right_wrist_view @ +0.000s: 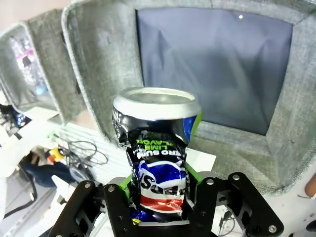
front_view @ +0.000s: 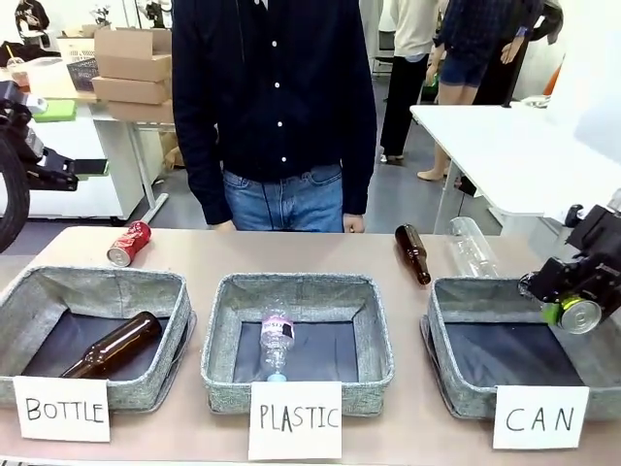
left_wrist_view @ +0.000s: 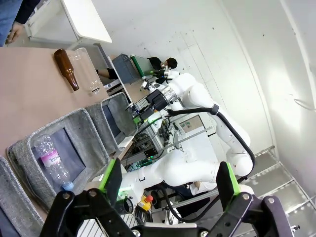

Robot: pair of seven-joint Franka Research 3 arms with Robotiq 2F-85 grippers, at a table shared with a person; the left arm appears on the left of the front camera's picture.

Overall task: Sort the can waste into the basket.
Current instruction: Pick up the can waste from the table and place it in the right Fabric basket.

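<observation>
Altogether one red can [front_view: 128, 243], one dark can [front_view: 580, 316]

Holds left end effector [left_wrist_view: 169, 173] wide open, raised at the left; grips dented can [right_wrist_view: 157, 123] in right end effector [right_wrist_view: 158, 180].

The dark can [right_wrist_view: 158, 163] is thin shiny metal, all dented and creased, with glossy print and a bare silver end. The red can [front_view: 128, 243] is glossy metal too. The CAN basket [front_view: 456, 383] is coarse grey woven cloth, totally matt, though its dark floor looks smoother with a faint sheen. The card [front_view: 540, 417] in front is plain matt paper. The loose brown bottle [front_view: 412, 253] is glossy glass, the clear bottle [front_view: 277, 342] crinkly plastic. The tabletop [front_view: 291, 254] is smooth matt tan. The right gripper [right_wrist_view: 158, 197] is matt black with dull green pads.
</observation>
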